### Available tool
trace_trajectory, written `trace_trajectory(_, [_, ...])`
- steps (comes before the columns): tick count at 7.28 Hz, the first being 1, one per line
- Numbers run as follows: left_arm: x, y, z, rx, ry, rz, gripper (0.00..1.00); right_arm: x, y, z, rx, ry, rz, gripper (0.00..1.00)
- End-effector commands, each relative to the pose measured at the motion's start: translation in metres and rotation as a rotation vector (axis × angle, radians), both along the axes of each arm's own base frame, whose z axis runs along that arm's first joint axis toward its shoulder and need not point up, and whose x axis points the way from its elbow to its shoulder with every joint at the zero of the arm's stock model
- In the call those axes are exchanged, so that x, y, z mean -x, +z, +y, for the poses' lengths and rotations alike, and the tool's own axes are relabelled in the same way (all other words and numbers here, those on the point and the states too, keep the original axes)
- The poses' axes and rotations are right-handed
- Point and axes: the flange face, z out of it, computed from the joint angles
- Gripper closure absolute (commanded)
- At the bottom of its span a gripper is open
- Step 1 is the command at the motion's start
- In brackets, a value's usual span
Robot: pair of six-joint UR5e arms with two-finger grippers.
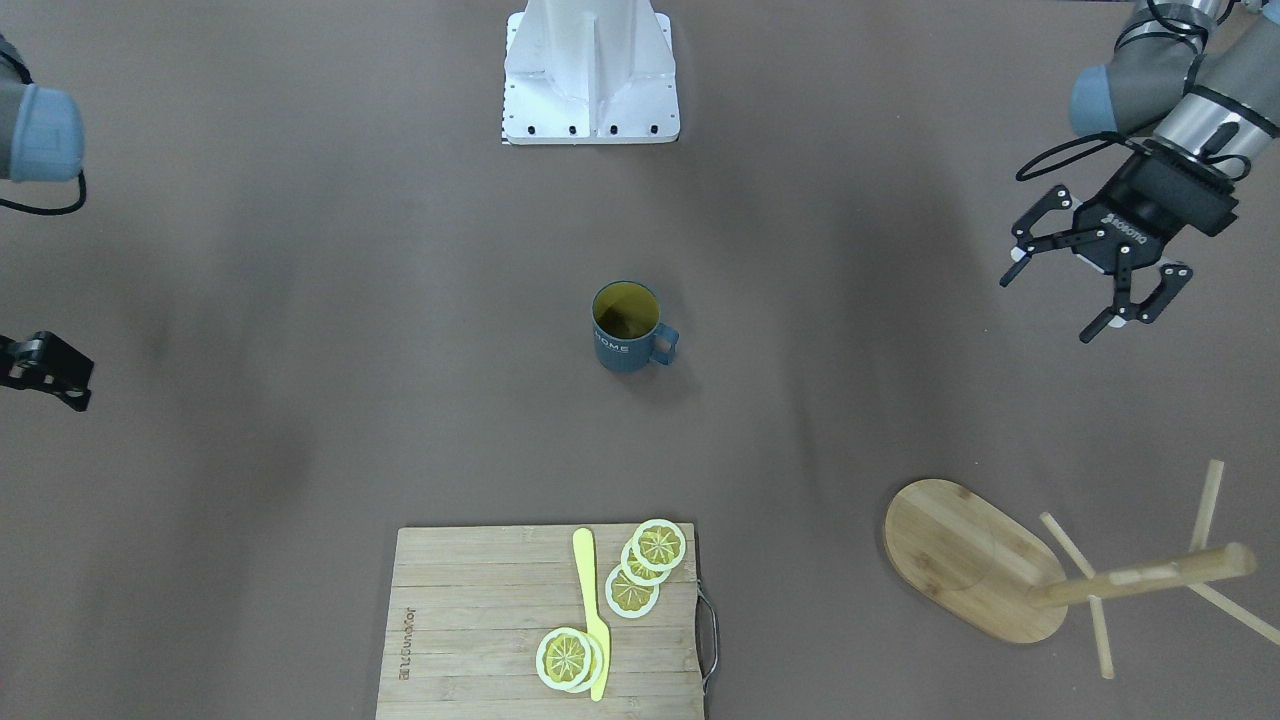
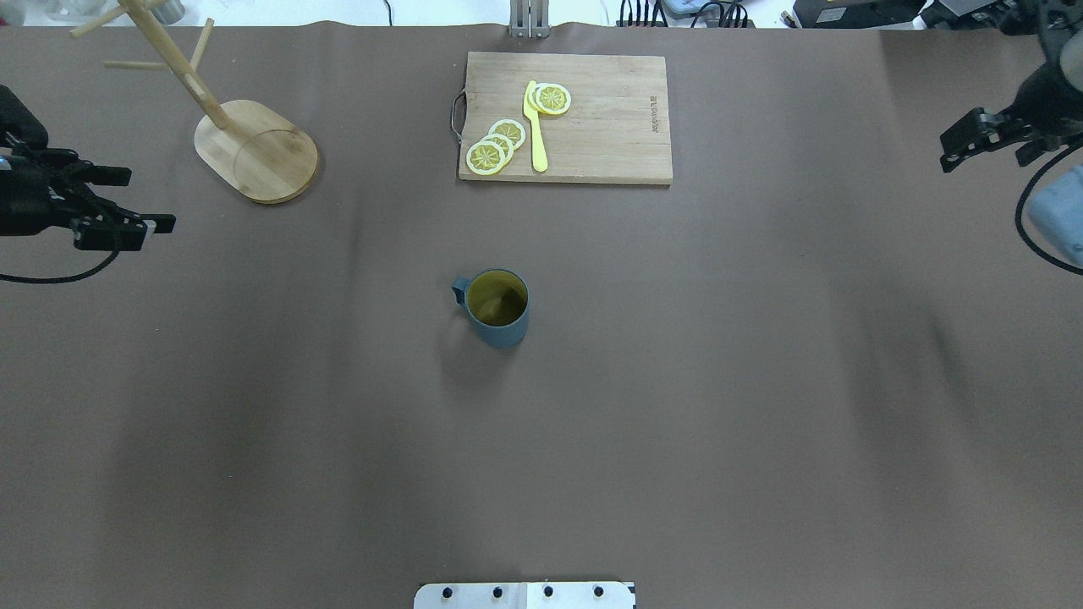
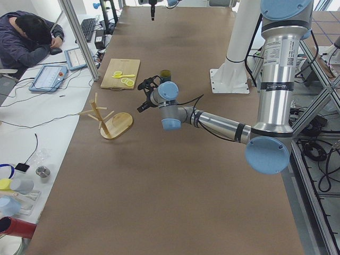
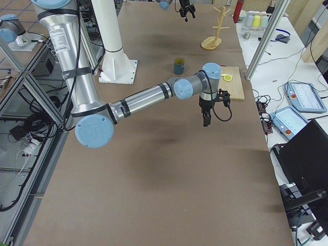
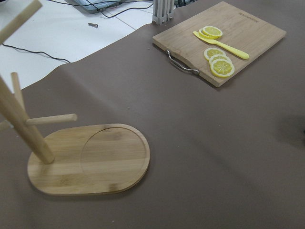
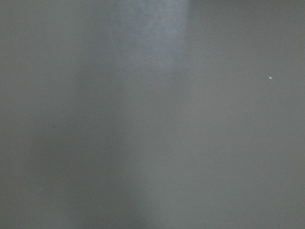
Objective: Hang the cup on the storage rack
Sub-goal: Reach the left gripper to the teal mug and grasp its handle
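Observation:
The cup (image 1: 628, 328) is a dark teal-blue mug with a yellow inside. It stands upright mid-table, and in the overhead view (image 2: 497, 307) its handle points toward the view's left. The storage rack (image 2: 258, 152) is a bamboo mug tree that stands at the far left, and it also shows in the left wrist view (image 5: 90, 160). My left gripper (image 1: 1052, 303) is open and empty, in the air beside the rack and well clear of the cup. My right gripper (image 2: 994, 148) hovers at the far right edge. Its fingers look spread and empty.
A slatted cutting board (image 2: 565, 118) with a metal handle lies at the far middle. It carries lemon slices (image 2: 495, 145) and a yellow knife (image 2: 536, 127). The robot's base plate (image 2: 525, 595) sits at the near edge. An operator (image 3: 29, 40) rests at a side desk.

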Motion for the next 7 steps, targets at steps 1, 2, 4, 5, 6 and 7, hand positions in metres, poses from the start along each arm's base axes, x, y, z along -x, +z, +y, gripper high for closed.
trace_trajectory(1, [-0.060,-0.014,0.016,0.021,-0.039,0.042,0.02,-0.098,0.078,0.027,-0.013,-0.044,-0.005,0.00])
trace_trajectory(2, [-0.092,-0.023,0.024,0.020,-0.058,0.058,0.02,-0.130,0.104,0.048,0.003,-0.024,0.010,0.00])
trace_trajectory(4, [-0.158,-0.040,0.040,0.005,-0.080,0.073,0.04,-0.163,0.130,0.073,0.004,-0.020,0.015,0.00])
trace_trajectory(5, [-0.192,-0.048,0.035,-0.002,-0.089,0.074,0.08,-0.164,0.131,0.074,0.008,-0.017,0.016,0.00])
trace_trajectory(6, [-0.218,-0.052,0.031,-0.010,-0.101,0.075,0.10,-0.164,0.131,0.074,0.008,-0.017,0.015,0.00])
trace_trajectory(7, [-0.240,-0.062,0.031,-0.014,-0.090,0.081,0.10,-0.164,0.133,0.075,0.011,-0.017,0.015,0.00])
